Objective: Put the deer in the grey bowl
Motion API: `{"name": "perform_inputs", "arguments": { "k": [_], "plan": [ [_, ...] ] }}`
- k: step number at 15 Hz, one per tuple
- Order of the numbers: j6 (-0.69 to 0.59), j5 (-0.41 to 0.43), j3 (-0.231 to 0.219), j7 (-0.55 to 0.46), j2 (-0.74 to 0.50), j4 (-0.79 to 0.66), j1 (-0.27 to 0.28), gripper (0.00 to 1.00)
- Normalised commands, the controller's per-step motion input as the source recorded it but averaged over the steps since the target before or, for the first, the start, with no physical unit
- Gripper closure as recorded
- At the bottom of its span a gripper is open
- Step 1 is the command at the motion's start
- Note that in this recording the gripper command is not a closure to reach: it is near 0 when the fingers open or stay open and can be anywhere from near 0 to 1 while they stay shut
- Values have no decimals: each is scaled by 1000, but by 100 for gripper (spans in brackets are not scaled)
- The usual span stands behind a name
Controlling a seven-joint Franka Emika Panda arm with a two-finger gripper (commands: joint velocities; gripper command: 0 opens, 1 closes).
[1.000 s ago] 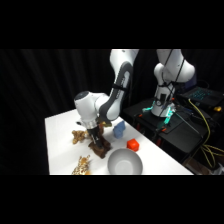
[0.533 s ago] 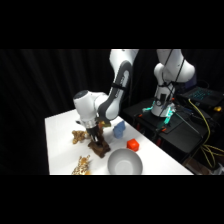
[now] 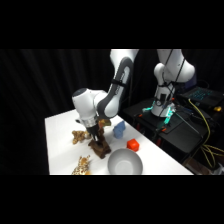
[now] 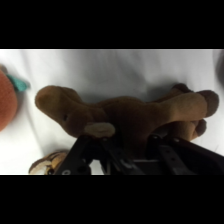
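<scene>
While hanging low over the deer [image 3: 100, 145], tight against its back, cannot tell of the gripper [image 3: 95, 135] whether clamped on the body or merely straddling it: tips hidden in the wrist view behind the brown bulk, only black linkage rising from below.

Deer on the white table [image 3: 60, 135], just left of and behind the grey bowl [image 3: 125, 163], near it but not in it. Probably the grasp-and-lift step, with the carry not yet begun.

To do it well:
- Take hold across the thick middle of the torso, not the thin legs or the outstretched limbs.
- Squeeze firmly; looks soft and plush-like up close, so likely to give and slip.
- Lift straight up until clear of the bowl's rim before moving sideways.
- Keep the path clear of the orange-red toy [image 3: 132, 145] beside the bowl and of the spotted animal toy [image 3: 82, 165] in front.
- Release low over the bowl's centre, lest the long limbs catch on the rim.

Materials and shapes:
- Deer: dark brown, matte, fuzzy, rounded torso, lanky angular limbs.
- Bowl: round, smooth, plain grey, dull metallic sheen, wider than any toy.
- Tan plush animal [image 3: 78, 136] just left of the deer, soft and lumpy.
- Small blue object [image 3: 119, 130] farther back, blocky.
</scene>
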Motion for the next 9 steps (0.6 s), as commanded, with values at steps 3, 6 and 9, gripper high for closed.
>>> {"name": "perform_inputs", "arguments": {
  "k": [3, 6, 9],
  "plan": [
    [-382, 49, -24, 30, -741, -299, 28, 58],
    [-341, -65, -72, 71, -722, -311, 64, 58],
    [-237, -109, -21, 103, -604, -327, 115, 58]
  ]
}}
